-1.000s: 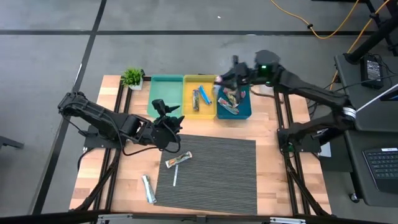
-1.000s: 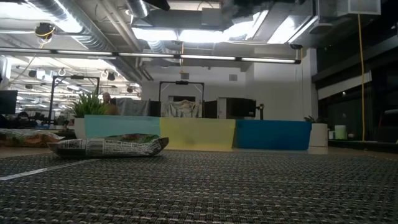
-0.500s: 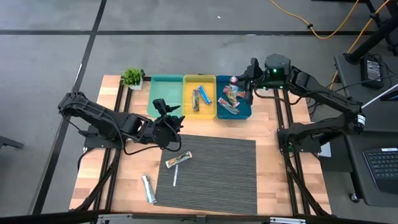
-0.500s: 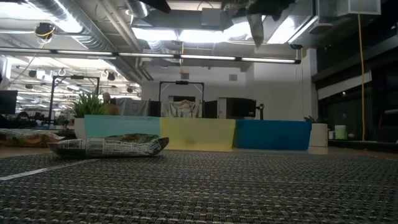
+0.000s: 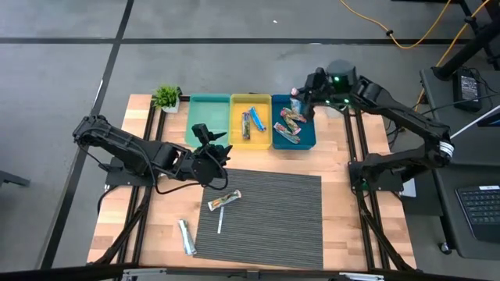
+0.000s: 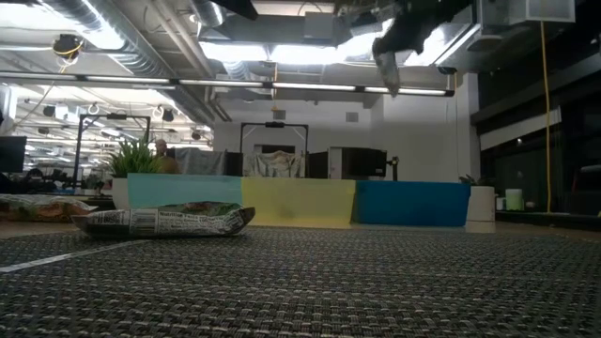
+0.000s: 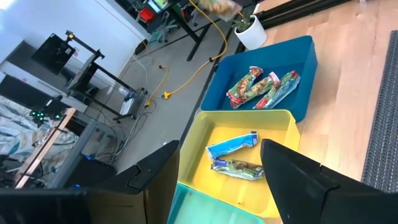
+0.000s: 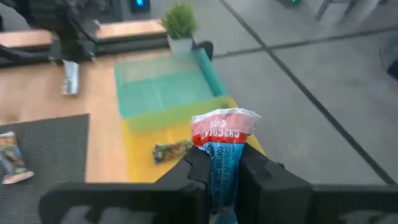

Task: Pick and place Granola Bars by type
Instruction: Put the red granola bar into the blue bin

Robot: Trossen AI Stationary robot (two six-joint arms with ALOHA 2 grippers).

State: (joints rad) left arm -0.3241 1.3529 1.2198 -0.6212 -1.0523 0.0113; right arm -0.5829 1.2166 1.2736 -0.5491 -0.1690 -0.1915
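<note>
Red-and-blue wrapped bar (image 8: 217,152) pinched narrow between right gripper (image 5: 301,97) fingers, upper centre-right of high view, above far edge of blue bin (image 5: 306,140). Risk: release here drops it among multicoloured bars (image 5: 289,125) (wrong type) or outside the rim; blue-wrapped bars (image 5: 251,121) sit in yellow bin (image 5: 237,137), but this one goes in blue bin. Risk also of slippage, though grip is around the bar's middle. Left gripper (image 5: 217,148) fingers spread wide, empty, centre-left near teal bin (image 5: 207,109). Two bars (image 5: 224,200) (image 5: 186,235) unsorted on mat (image 5: 273,218) and tabletop, lower centre

3 bins (image 5: 251,122) behind the mat (image 5: 269,215); plant (image 5: 166,97) at left.
</note>
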